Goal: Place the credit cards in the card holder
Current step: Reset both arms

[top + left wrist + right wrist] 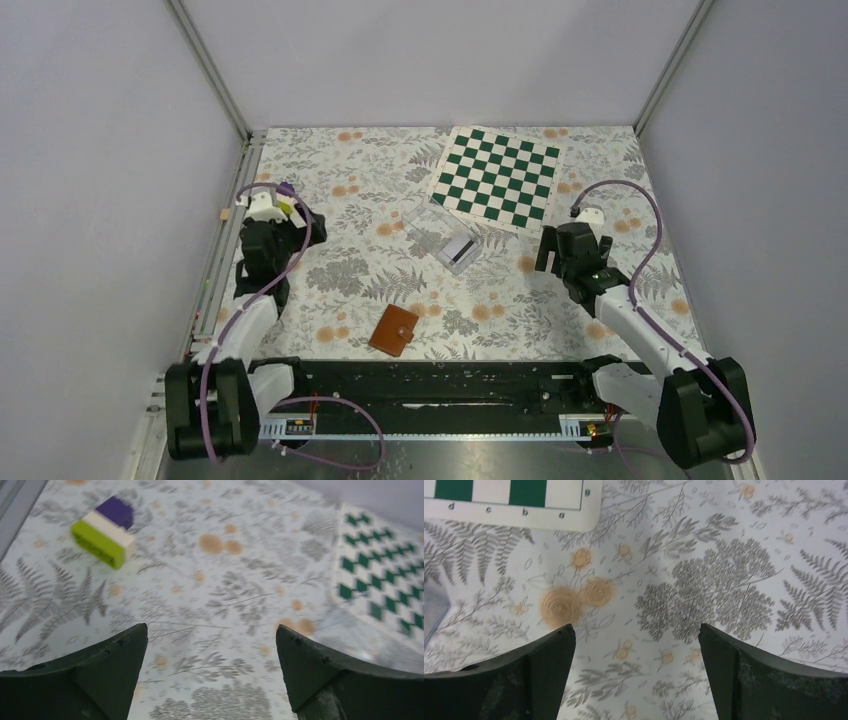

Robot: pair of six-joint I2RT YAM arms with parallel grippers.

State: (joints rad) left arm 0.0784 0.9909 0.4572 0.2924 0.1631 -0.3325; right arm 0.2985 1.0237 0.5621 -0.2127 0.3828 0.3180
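Lying closed on the floral tablecloth [340,290], the small brown leather card holder [394,330] sits near the front edge, between the two arms. A whitish plastic credit card with a black stripe [461,247] rests in the clear plastic case [436,232] at centre, just beside the green-and-white chessboard mat [497,176]. The left gripper [211,635] hovers at the left, fingers apart, near a green, white and purple block [105,532]. The right gripper [636,635] hovers at the right, fingers likewise apart.
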